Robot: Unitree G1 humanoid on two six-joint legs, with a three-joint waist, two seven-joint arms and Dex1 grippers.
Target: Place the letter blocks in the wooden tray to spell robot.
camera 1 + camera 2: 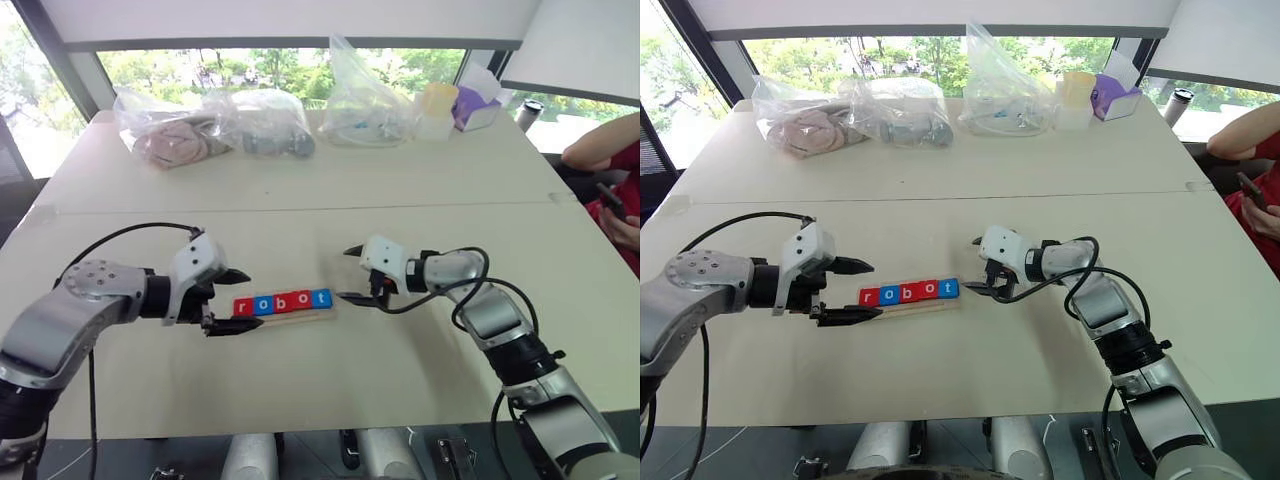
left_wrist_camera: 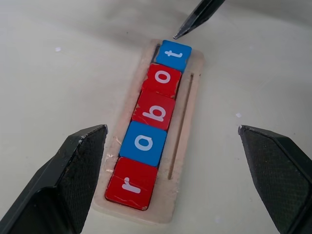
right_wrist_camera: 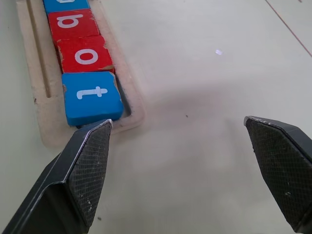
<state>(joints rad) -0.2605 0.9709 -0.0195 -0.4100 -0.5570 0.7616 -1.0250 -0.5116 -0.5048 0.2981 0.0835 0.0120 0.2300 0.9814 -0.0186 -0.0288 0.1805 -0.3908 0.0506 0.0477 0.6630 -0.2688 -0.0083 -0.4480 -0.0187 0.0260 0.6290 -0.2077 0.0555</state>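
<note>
Letter blocks (image 1: pixel 282 302) inside wooden tray (image 1: pixel 300 317)

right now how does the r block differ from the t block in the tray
The r block is red, the t block blue. The r block sits at the tray's end near the left gripper; the t block at the end near the right gripper. The t block looks slightly askew; the r block lies squarer. Both are flat square tiles with white letters in the wooden tray.

the letter blocks (image 2: pixel 148 123) in the wooden tray (image 2: pixel 187 102) read r, o, b, o, t.
</note>
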